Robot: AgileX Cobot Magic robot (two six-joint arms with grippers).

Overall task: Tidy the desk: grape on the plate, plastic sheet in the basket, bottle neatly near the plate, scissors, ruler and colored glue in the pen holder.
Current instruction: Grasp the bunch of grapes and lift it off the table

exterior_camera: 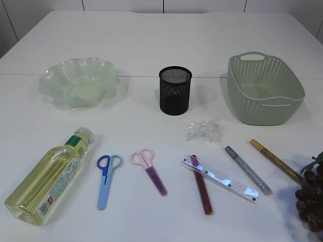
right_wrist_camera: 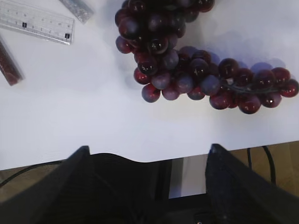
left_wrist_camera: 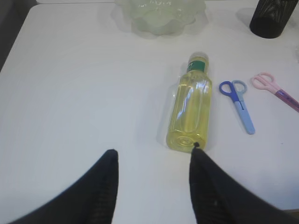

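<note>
A yellow bottle (exterior_camera: 48, 176) lies on its side at front left; it also shows in the left wrist view (left_wrist_camera: 189, 108). The green plate (exterior_camera: 79, 80) is at back left. The black mesh pen holder (exterior_camera: 175, 91) stands at centre. The green basket (exterior_camera: 264, 89) is at back right. Crumpled plastic sheet (exterior_camera: 203, 129) lies in front of it. Blue scissors (exterior_camera: 106, 179), pink scissors (exterior_camera: 149, 169), clear ruler (exterior_camera: 219, 178), red glue (exterior_camera: 202, 187), silver glue (exterior_camera: 247, 170) and gold glue (exterior_camera: 275, 160) lie in front. Grapes (right_wrist_camera: 187, 60) lie at front right. My left gripper (left_wrist_camera: 152, 154) is open and empty high above the table, short of the bottle. My right gripper (right_wrist_camera: 147, 151) is open at the table edge.
The white table's front edge (right_wrist_camera: 140, 156) runs just under my right gripper. The plate also shows in the left wrist view (left_wrist_camera: 161, 14), as does the pen holder (left_wrist_camera: 273, 18). Neither arm shows in the exterior view.
</note>
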